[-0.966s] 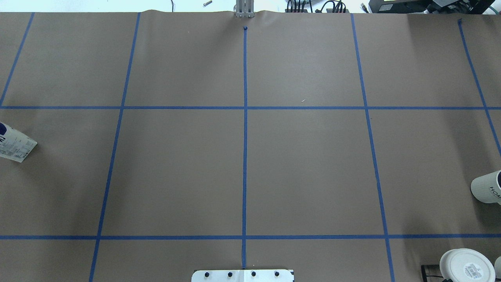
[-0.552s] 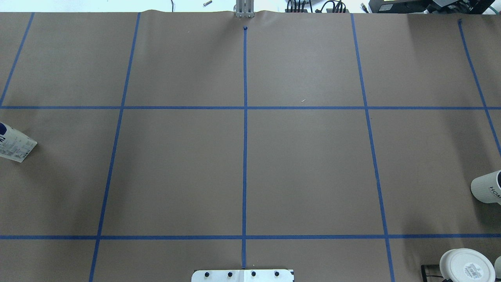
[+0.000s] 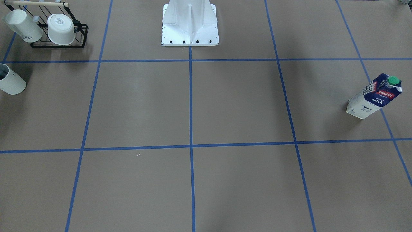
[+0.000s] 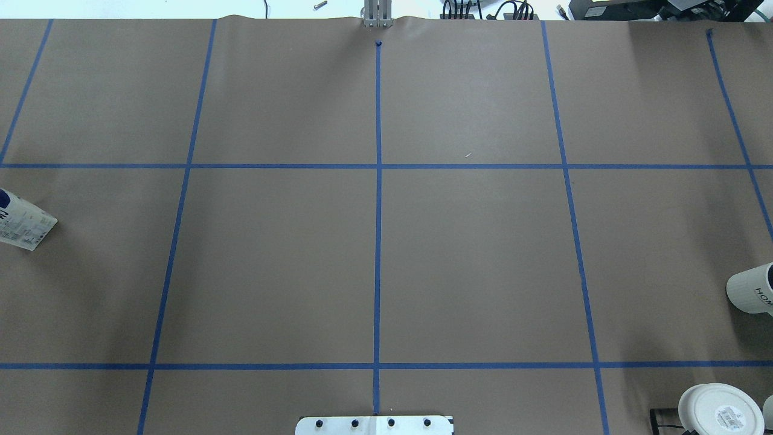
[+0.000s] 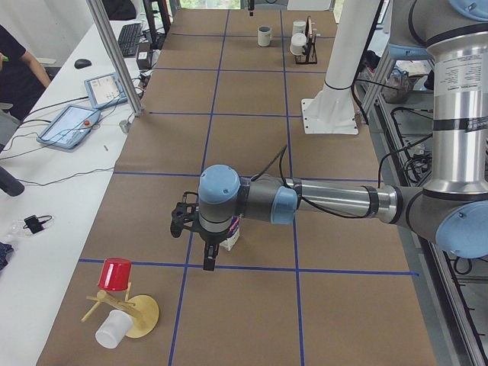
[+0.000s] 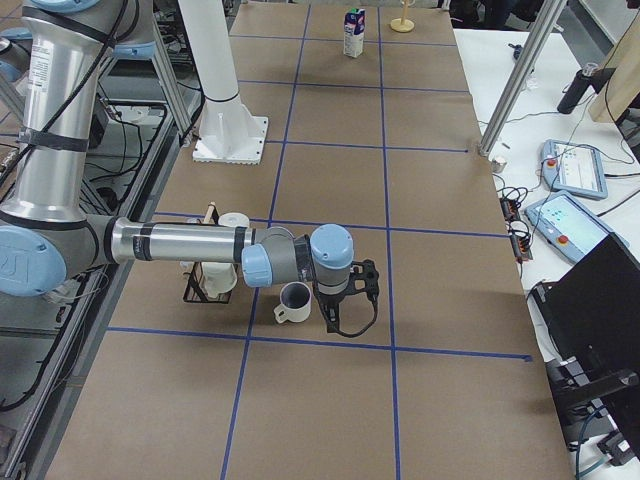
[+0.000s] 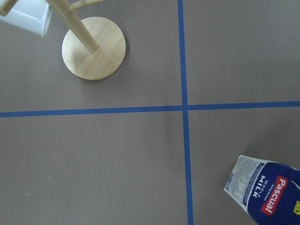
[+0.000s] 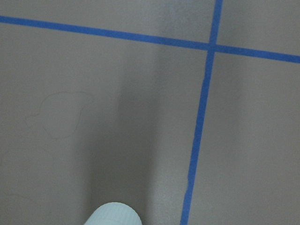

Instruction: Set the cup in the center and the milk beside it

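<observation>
The cup point(image 3: 11, 83) stands at the table's end on my right, next to the rack; it also shows in the overhead view point(image 4: 752, 289) and the exterior right view point(image 6: 293, 300). The milk point(image 3: 375, 96) stands upright at the opposite end, seen also in the overhead view point(image 4: 24, 222) and the left wrist view point(image 7: 269, 194). The center point(image 4: 378, 166) is bare. My left gripper point(image 5: 206, 255) hangs beside the milk and partly hides it. My right gripper point(image 6: 340, 315) hangs beside the cup. I cannot tell whether either gripper is open or shut.
A black wire rack point(image 3: 58, 32) with two white mugs stands behind the cup. A wooden mug tree point(image 5: 126, 309) with a red and a white cup stands beyond the milk. The robot's white base point(image 3: 190, 29) is at the table's edge.
</observation>
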Controlling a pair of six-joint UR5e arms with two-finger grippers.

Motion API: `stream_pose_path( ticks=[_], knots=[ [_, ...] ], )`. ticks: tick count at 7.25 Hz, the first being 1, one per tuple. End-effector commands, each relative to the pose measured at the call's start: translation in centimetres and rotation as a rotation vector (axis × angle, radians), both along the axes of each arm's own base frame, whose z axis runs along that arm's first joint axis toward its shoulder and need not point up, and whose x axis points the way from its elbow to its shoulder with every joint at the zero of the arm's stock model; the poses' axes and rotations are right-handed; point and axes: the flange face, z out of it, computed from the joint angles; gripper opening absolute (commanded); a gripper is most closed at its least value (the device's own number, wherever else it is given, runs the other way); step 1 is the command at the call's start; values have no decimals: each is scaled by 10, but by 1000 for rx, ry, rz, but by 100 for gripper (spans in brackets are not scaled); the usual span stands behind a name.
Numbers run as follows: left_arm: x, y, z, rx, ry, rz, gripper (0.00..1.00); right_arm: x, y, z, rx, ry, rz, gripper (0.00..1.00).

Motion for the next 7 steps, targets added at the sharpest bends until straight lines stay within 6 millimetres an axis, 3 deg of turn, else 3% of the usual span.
stream_pose_path(
  ticks=[1, 4, 7],
  knots=[
    [0, 2, 0, 8, 2, -2, 98, -26, 12, -6, 9, -62, -74, 100],
    [0, 2, 0, 10, 4, -1, 98, -36, 40, 16, -4, -53, -131, 100],
    [0, 2, -2, 13, 3, -1, 98, -40, 46, 29, -8, -44, -161, 100]
  ],
)
